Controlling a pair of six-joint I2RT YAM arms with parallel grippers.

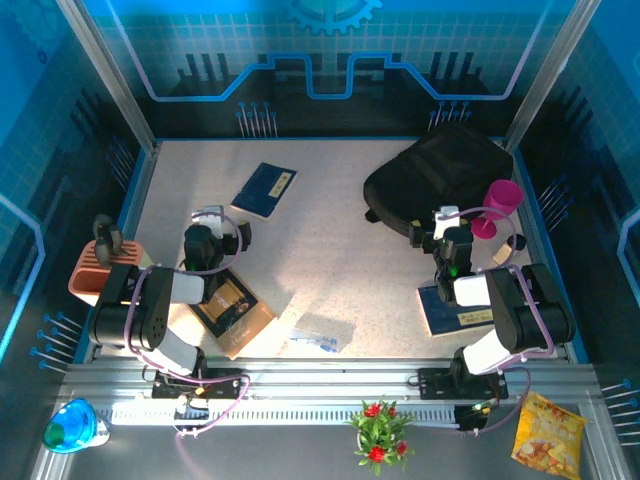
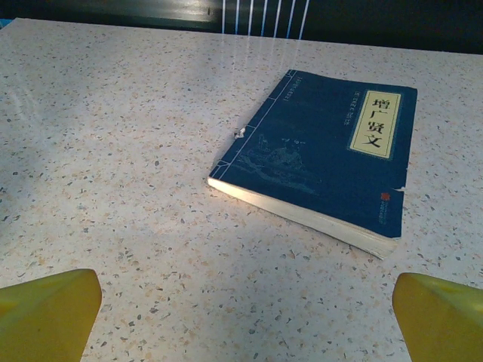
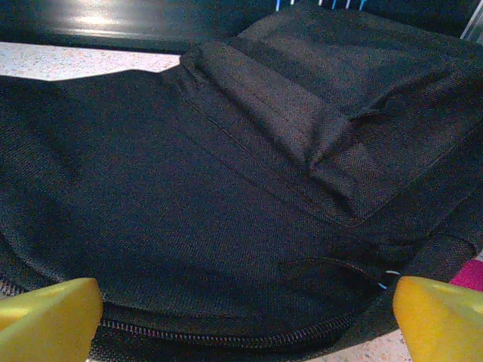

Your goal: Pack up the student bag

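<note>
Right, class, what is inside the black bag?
The bag shows only its outside: black fabric and a zip that looks shut. Whatever it holds is covered by the fabric.

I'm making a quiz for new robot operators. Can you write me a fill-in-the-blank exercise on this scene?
1. The open left gripper faces a closed book whose cover is ____.
2. The right gripper, also open, faces the student bag, which is made of ____ fabric.
3. The cup standing beside the bag is ____.

Missing words: blue; black; pink.
</note>
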